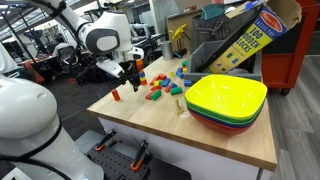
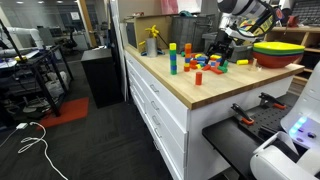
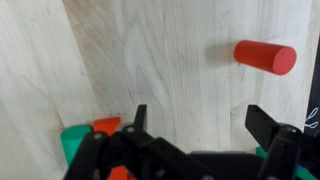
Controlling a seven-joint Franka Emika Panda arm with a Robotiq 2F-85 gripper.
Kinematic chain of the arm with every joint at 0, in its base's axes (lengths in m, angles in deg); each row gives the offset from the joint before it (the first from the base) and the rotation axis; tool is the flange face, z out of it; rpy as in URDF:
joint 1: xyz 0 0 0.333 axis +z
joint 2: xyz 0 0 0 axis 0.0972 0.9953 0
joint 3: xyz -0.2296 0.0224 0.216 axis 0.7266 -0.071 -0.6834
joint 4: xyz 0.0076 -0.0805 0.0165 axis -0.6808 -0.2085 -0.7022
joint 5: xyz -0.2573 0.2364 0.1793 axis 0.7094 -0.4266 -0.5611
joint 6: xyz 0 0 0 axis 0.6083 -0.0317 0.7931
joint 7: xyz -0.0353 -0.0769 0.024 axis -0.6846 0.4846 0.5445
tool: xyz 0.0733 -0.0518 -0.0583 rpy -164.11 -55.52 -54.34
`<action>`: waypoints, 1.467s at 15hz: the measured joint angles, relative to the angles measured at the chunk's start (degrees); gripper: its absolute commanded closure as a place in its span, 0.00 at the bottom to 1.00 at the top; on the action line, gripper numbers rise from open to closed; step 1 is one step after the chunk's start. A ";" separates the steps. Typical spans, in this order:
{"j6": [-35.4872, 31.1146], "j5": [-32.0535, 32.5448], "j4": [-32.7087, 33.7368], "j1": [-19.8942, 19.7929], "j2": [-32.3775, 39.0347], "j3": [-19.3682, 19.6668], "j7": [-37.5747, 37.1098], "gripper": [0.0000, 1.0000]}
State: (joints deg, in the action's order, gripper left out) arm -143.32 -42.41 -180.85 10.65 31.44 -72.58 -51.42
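Note:
My gripper (image 3: 200, 122) is open and empty, its two black fingers spread over bare light wood. In the wrist view a red cylinder (image 3: 265, 56) stands upright ahead of the fingers, apart from them. A green block (image 3: 72, 145) and an orange block (image 3: 105, 126) show at the lower left beside the gripper body. In both exterior views the gripper (image 1: 130, 76) (image 2: 222, 47) hangs just above the wooden table (image 1: 150, 115), next to a scatter of coloured wooden blocks (image 1: 160, 86) (image 2: 200, 66). A small red cylinder (image 1: 115, 96) stands near the table's edge.
A stack of yellow, green and red bowls (image 1: 226, 100) (image 2: 277, 52) sits on the table beside the blocks. A cardboard blocks box (image 1: 245, 35) leans at the back. A yellow figure (image 2: 152, 42) and upright blocks (image 2: 172, 58) stand near the table's far end. Drawers (image 2: 160, 105) front the table.

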 measured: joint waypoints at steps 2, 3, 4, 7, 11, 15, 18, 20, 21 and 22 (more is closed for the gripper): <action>-5.08 1.27 -0.02 -0.04 1.21 -0.14 -0.02 0.00; -7.61 2.42 -0.03 -0.18 2.09 -0.14 -0.12 0.00; -10.05 3.86 -0.05 -0.48 3.13 -0.10 -0.23 0.00; -16.91 10.01 -0.07 -2.72 6.84 0.05 -1.22 0.00; -24.01 23.90 -0.03 -8.54 10.74 0.25 -7.05 0.00; -25.64 40.14 0.18 -16.26 11.50 0.39 -15.20 0.00; -25.05 47.72 0.21 -19.42 11.50 0.39 -19.59 0.00; -23.25 48.42 0.17 -19.45 11.53 0.22 -20.01 0.00; -22.28 48.26 0.20 -19.21 11.53 0.03 -20.01 0.00; -21.40 48.16 0.21 -18.93 11.53 -0.19 -20.01 0.00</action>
State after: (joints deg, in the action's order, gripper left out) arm -164.73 5.75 -180.65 -8.28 42.98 -72.77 -71.43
